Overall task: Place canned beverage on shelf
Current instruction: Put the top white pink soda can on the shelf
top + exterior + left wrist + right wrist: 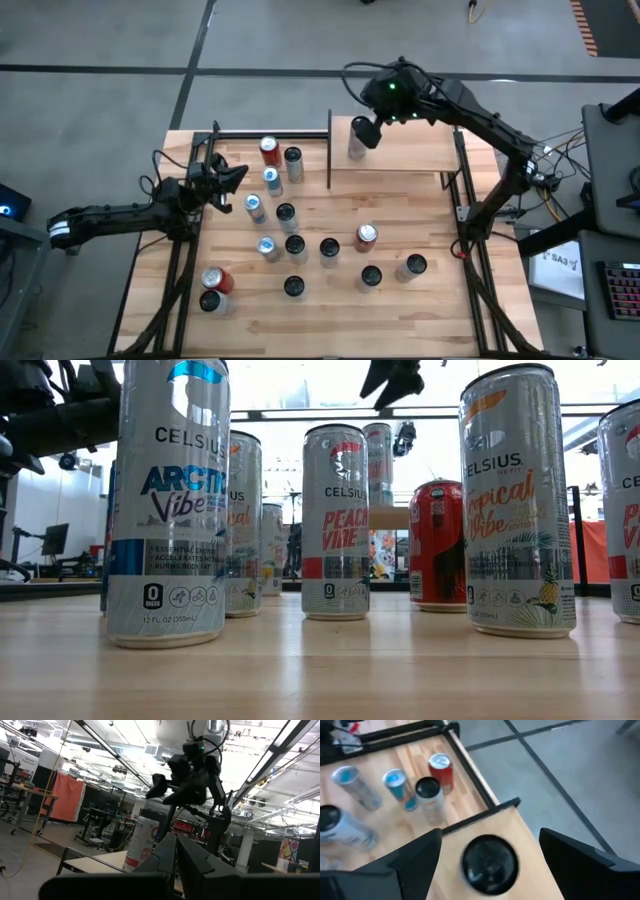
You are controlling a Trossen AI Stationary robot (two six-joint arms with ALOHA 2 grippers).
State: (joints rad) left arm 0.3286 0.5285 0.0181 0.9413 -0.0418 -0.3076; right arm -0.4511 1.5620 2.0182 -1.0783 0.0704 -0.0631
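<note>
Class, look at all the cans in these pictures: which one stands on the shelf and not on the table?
The can under the right gripper, alone on the shelf. All the other cans stand on the table.

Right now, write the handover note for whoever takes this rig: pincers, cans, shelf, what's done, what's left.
Right pincer: open, above the can on the shelf, fingers either side of it and not touching.
Left pincer: near the table's left edge, waiting, holding nothing; fingers look shut in its wrist view.
Shelf: far right part of the table, one can standing upright near its left end.
Done: one can placed.
Left: the other cans still stand on the table; lift the right arm away, then likely fetch the next one.
</note>
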